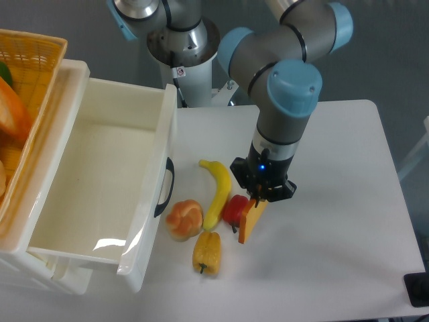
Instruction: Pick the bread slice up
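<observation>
The bread slice (250,221), an orange-brown slab with a paler face, hangs edge-on from my gripper (259,199), which is shut on its upper end. The slice is tilted, its lower end down to the left, and looks lifted off the white table (335,221). My fingertips are largely hidden under the black gripper body and the wrist. The slice sits just right of a red round toy (234,208).
A yellow banana (218,188), an orange-peach bun-like lump (185,219) and a yellow bell pepper (206,251) lie left of the slice. A white open drawer bin (107,188) fills the left side, with an orange basket (27,74) behind it.
</observation>
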`<action>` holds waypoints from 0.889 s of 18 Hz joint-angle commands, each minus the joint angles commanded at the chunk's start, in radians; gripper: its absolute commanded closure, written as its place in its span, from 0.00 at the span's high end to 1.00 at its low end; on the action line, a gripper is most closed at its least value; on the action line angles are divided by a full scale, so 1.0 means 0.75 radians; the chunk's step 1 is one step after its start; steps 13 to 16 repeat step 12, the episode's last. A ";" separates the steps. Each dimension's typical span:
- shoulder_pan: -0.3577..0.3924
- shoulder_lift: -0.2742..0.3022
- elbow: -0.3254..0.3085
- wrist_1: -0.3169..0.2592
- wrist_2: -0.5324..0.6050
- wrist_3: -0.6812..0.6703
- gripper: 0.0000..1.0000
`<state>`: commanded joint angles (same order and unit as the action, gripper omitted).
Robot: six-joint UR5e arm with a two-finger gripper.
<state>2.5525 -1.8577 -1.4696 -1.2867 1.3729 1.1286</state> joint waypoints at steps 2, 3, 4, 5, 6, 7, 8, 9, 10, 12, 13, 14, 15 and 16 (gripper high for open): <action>0.008 0.012 0.002 -0.080 0.012 0.141 0.00; 0.010 0.014 0.002 -0.110 0.035 0.198 0.00; 0.010 0.014 0.002 -0.125 0.069 0.233 0.00; 0.012 0.016 -0.002 -0.129 0.102 0.252 0.00; 0.014 0.016 -0.006 -0.135 0.114 0.280 0.00; 0.020 0.016 -0.010 -0.135 0.117 0.323 0.00; 0.039 0.016 -0.012 -0.139 0.119 0.356 0.00; 0.045 0.016 -0.014 -0.141 0.117 0.369 0.00; 0.045 0.016 -0.016 -0.141 0.117 0.371 0.00; 0.061 0.043 -0.025 -0.144 0.117 0.371 0.00; 0.061 0.043 -0.025 -0.144 0.117 0.371 0.00; 0.061 0.043 -0.025 -0.144 0.117 0.371 0.00; 0.061 0.043 -0.025 -0.144 0.117 0.371 0.00; 0.061 0.043 -0.025 -0.144 0.117 0.371 0.00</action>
